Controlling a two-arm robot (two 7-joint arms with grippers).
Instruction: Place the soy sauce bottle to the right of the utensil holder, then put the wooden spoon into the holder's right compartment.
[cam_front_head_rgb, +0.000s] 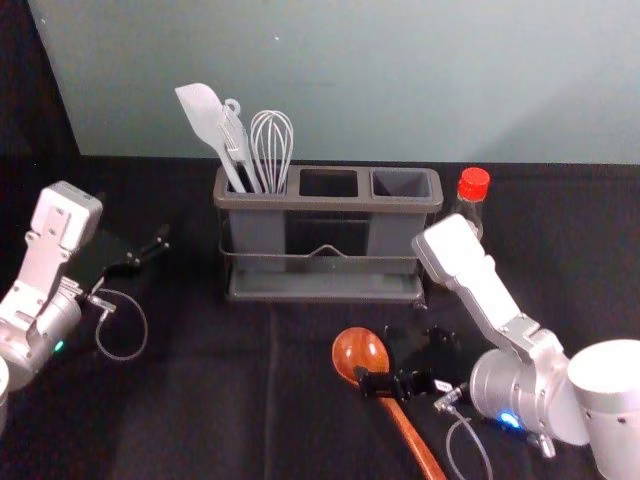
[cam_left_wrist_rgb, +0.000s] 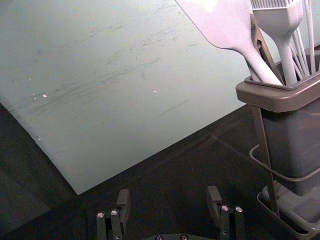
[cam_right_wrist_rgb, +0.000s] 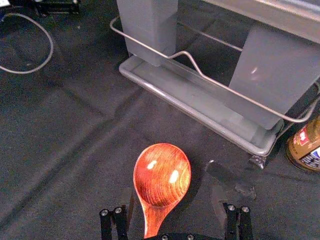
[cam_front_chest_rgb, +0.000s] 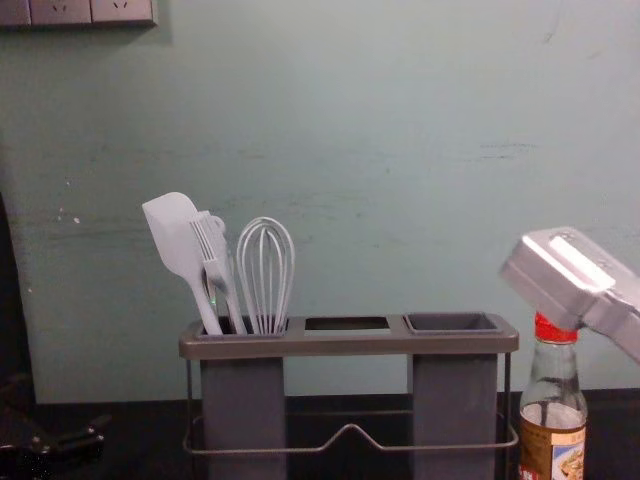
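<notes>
In front of the holder (cam_front_head_rgb: 330, 205), my spread right claw (cam_right_wrist_rgb: 174, 197) spans the neck of the spoon (cam_right_wrist_rgb: 162, 175), my left claw (cam_left_wrist_rgb: 169, 192), also spread, well leftward.

So the holder (cam_front_head_rgb: 330, 203) sits mid desk (cam_front_head_rgb: 200, 400), with the wall (cam_front_head_rgb: 400, 80) behind it and sockets (cam_front_chest_rgb: 90, 10) up on the wall's left. The spatula (cam_front_head_rgb: 205, 118), brush (cam_front_chest_rgb: 212, 250) and whisk (cam_front_head_rgb: 272, 145) are all in the left compartment, in that order left to right. Bottle's (cam_front_chest_rgb: 550, 445) upright just beside the holder, right side. Spoon (cam_front_head_rgb: 357, 350) lies on the desk before the holder, bowl end nearer it, handle slanting toward me and right.
</notes>
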